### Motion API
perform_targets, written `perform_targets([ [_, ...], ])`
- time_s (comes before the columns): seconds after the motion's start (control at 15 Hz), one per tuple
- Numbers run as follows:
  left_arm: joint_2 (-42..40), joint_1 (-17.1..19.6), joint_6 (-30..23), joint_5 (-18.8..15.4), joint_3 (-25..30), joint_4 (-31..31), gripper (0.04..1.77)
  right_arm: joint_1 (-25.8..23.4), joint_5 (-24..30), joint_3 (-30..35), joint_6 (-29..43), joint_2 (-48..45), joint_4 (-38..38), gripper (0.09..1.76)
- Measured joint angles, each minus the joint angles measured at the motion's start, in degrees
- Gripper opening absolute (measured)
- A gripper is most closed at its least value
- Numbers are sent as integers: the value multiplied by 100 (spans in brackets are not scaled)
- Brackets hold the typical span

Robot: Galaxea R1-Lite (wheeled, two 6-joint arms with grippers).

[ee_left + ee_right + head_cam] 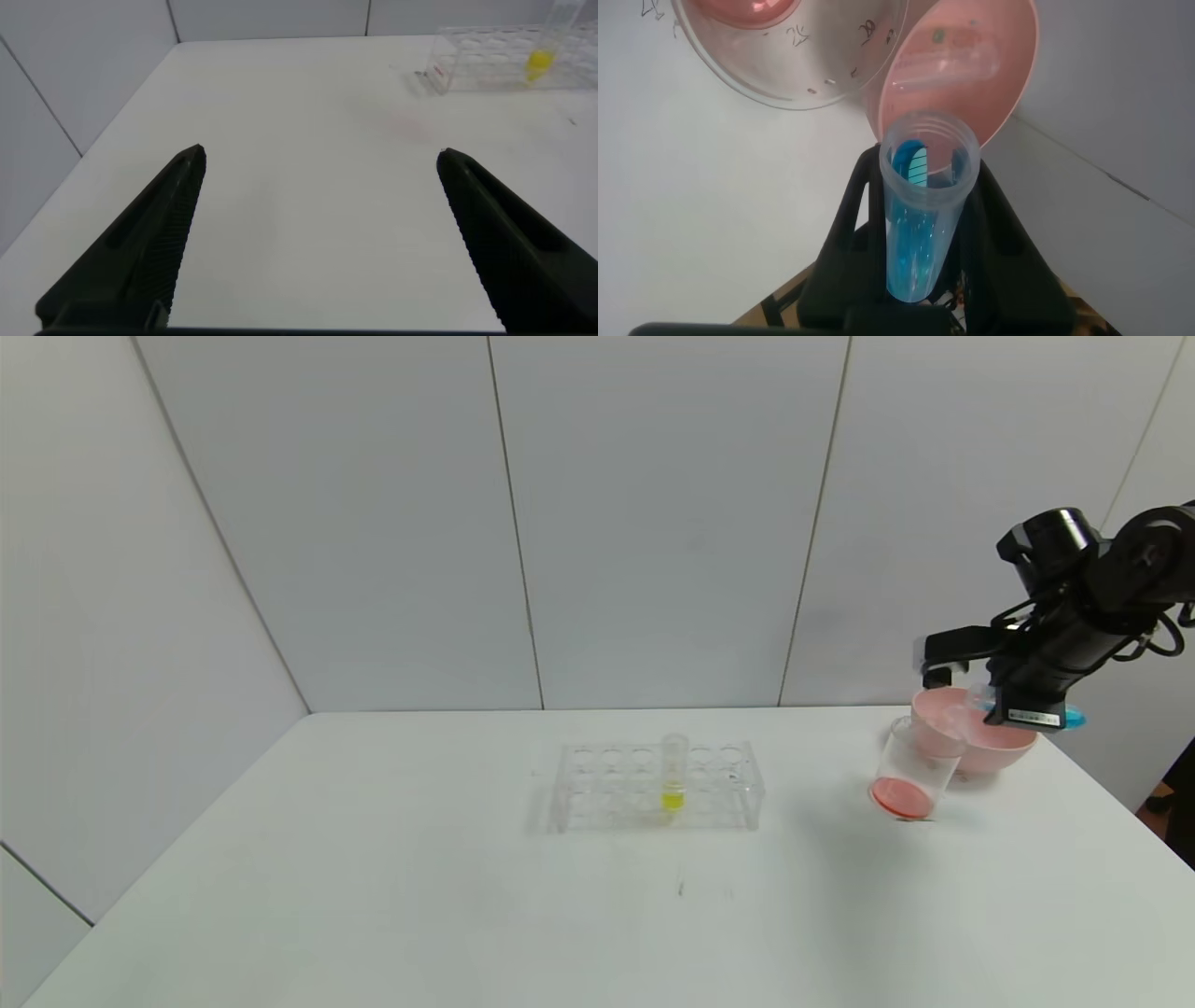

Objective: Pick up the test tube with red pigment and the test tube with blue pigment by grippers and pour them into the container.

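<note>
Gripping the test tube with blue pigment (918, 219) tilted above the container (913, 767), the right gripper (1025, 707) risks spilling into the pink bowl (990, 745) just behind; left gripper (318, 233) idles open

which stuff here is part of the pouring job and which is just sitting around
Part of the job:
blue tube, gripped by the right hand, tipped on its side
beaker, red liquid at its bottom

Just sitting around:
pink bowl
tube rack
yellow tube in the rack
left hand, open over the table
</note>
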Motion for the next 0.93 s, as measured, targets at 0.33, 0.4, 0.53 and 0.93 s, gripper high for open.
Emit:
perform_targets([
  [0.33, 0, 0, 0, 0, 0, 2, 176, 148, -301, 0, -71, 52, 33, 51],
  [0.4, 0, 0, 0, 0, 0, 0, 176, 163, -435, 0, -172, 56, 33, 51],
  [0.53, 0, 0, 0, 0, 0, 0, 176, 207, -591, -2, -230, 56, 30, 51],
  [0.93, 0, 0, 0, 0, 0, 0, 176, 389, -1074, -2, -384, 55, 11, 51],
])
